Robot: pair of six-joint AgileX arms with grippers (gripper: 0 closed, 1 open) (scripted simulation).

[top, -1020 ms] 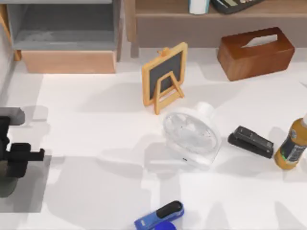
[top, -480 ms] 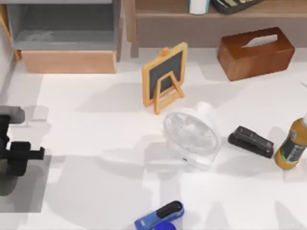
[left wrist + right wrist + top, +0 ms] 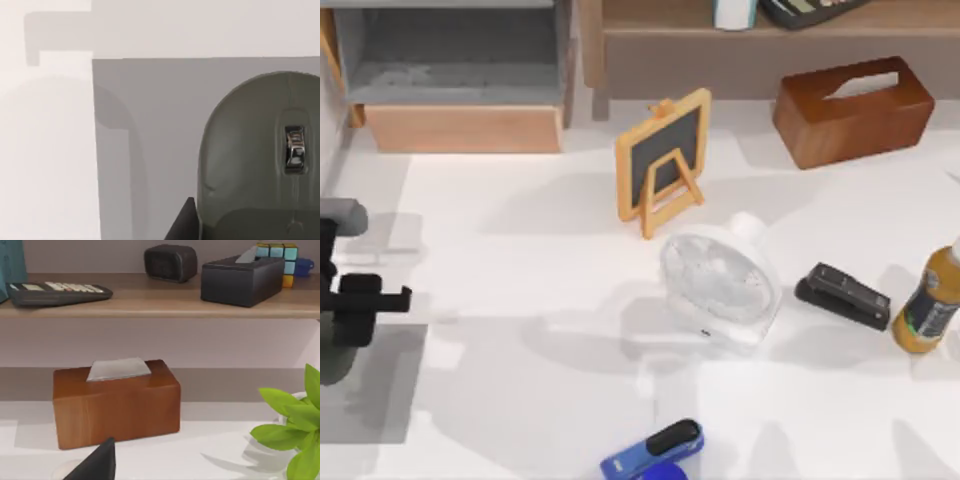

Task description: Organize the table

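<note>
Left pincer (image 3: 365, 310) above grey mouse (image 3: 260, 160) on mat (image 3: 150, 150); finger state cannot tell. Descend straight, centre over mouse body, grip sides, avoid mat edge.

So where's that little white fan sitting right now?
In the top view the white fan lies near the middle of the table, just below the small chalkboard easel and left of the black stapler.

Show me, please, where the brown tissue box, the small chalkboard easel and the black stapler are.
brown tissue box (image 3: 853, 110), top view, its lid.
small chalkboard easel (image 3: 663, 160), top view, its dark board.
black stapler (image 3: 843, 295), top view, its top arm.
</note>
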